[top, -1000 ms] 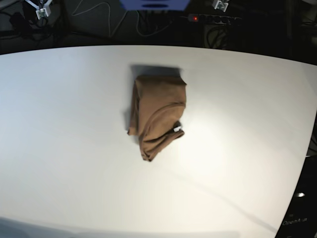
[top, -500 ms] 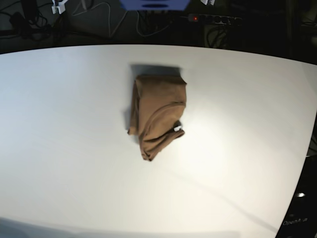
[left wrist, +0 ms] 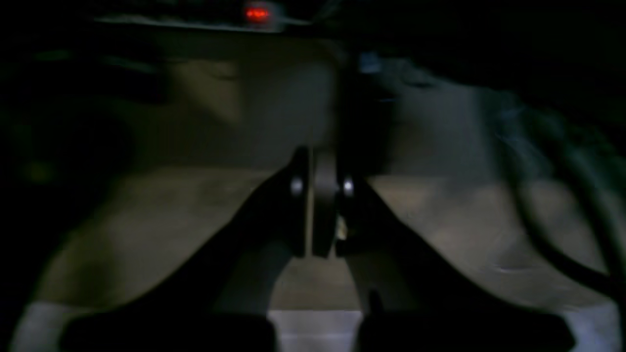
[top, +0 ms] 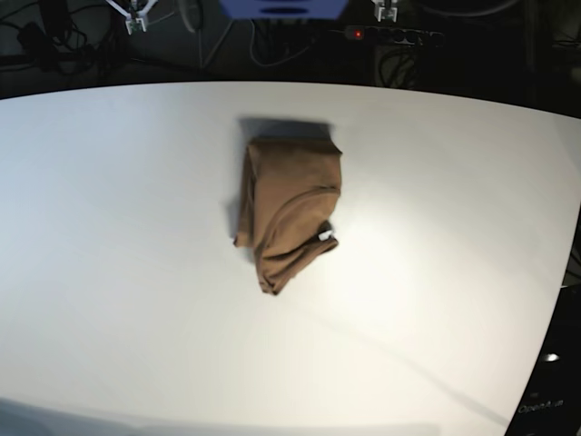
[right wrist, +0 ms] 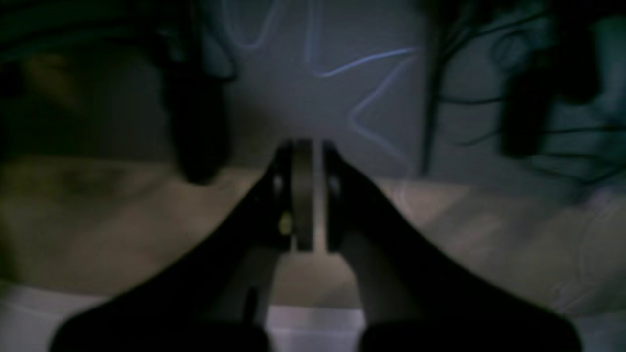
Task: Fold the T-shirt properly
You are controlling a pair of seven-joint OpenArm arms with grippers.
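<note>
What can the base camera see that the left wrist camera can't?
Only the base view shows the T-shirt, folded into a small bundle on the white table, with its white tag at one edge. Only the left wrist view shows the left hand close up, its fingers shut with nothing between them, over a dim floor. Both catch the red light on the power strip beyond the table; in the wrist view it glows at the top.
</note>
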